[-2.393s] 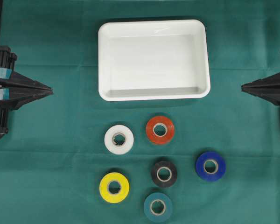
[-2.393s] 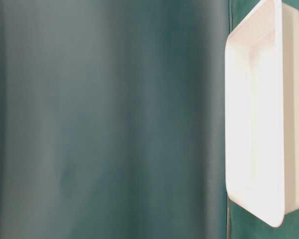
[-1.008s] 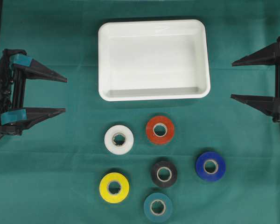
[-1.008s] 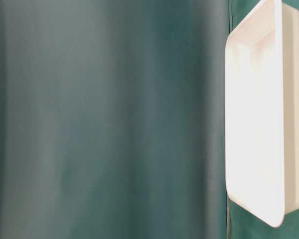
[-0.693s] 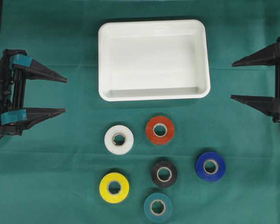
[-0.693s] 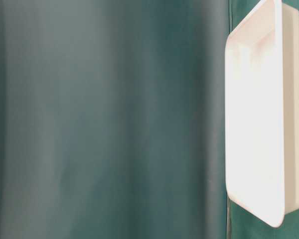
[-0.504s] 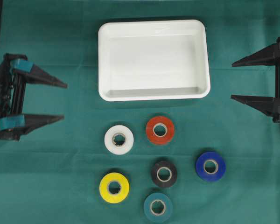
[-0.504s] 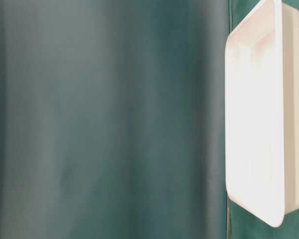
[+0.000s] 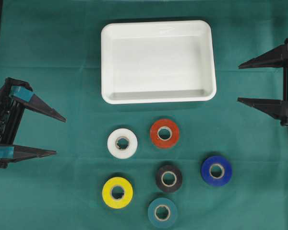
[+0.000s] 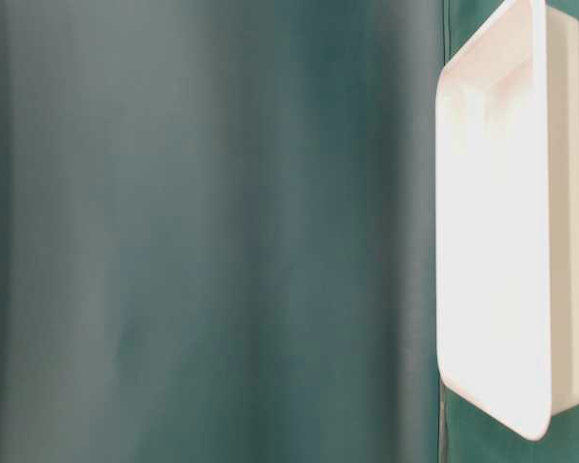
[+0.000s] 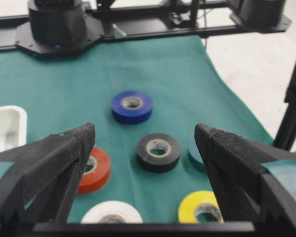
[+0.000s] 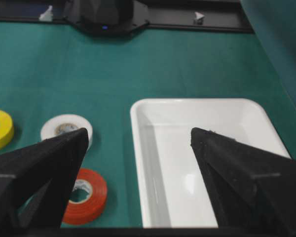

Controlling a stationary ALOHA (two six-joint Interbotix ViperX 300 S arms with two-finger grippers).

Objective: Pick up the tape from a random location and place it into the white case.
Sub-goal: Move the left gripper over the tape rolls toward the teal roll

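A: Overhead view, field entry. Six tape rolls lie flat on the green counter (image 9: pixel 48 201) in the lower middle of the frame, holes facing up. White roll (image 9: pixel 122 143) and red roll (image 9: pixel 164 133) sit nearest the white case (image 9: pixel 158 97), which fills the upper middle and holds nothing. Below them: black roll (image 9: pixel 169 178), blue roll (image 9: pixel 216 170), yellow roll (image 9: pixel 117 192), teal roll (image 9: pixel 162 212).

B: Fingers?

A: Left gripper (image 9: pixel 55 135) at the left edge, fingers spread wide, nothing between them. Right gripper (image 9: pixel 239 82) at the right edge, likewise released and bare. Neither touches a roll.

B: Which arm is nearer the tape?

A: Left gripper sits lower in the frame, level with the white roll; its tips angle toward the cluster. Right gripper sits higher, level with the case, well apart from the white and yellow rolls. The blue roll lies below and left of its tips.

B: Wrist views agree?

A: Left wrist view frames the black roll squarely between the two fingers, blue beyond it, red and white at lower left, yellow at lower right. Right wrist view looks mostly into the case, with the red roll near its left finger.

B: Judgement?

A: Left arm looks better placed for a pick. Rolls are round, so no long axis matters; fingers need only straddle a rim. Nothing lifted yet.
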